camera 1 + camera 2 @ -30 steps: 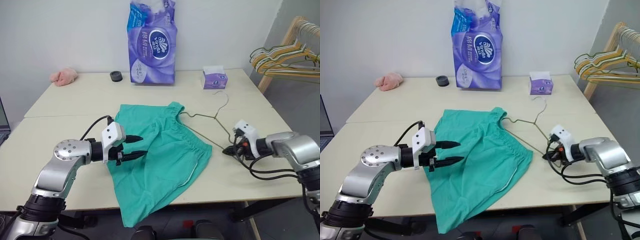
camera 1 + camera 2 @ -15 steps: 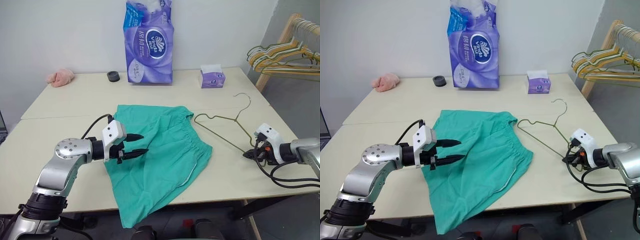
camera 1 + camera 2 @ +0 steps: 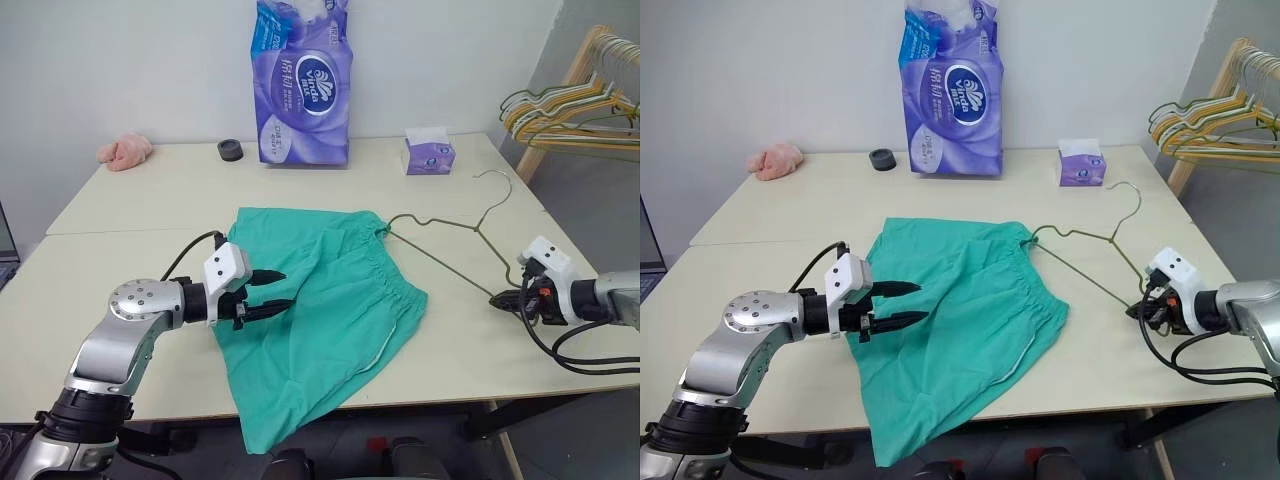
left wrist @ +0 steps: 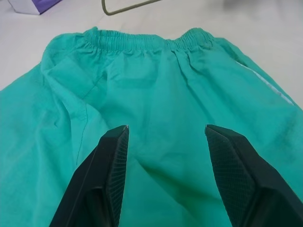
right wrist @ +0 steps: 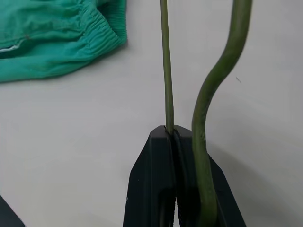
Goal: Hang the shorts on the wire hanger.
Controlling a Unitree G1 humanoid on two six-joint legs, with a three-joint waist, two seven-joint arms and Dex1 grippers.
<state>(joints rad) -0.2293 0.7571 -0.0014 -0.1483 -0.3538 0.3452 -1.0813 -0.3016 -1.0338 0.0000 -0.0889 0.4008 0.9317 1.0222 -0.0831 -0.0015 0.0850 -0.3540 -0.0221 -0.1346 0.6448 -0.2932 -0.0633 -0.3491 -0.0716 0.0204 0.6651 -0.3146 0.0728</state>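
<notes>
While the right gripper (image 3: 1137,312) pinches one corner of the wire hanger (image 3: 1087,262) to steer its far end toward the waistband, the shorts (image 3: 958,318) lie flat on the table (image 3: 760,210) beneath the left gripper (image 3: 908,304), parted and empty

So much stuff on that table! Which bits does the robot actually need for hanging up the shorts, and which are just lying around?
Needed: shorts; wire hanger, pinched in the right gripper; left gripper, open over the shorts.

Lying about: purple tissue pack; small tissue box; pink cloth; black ring; hanger rack.
</notes>
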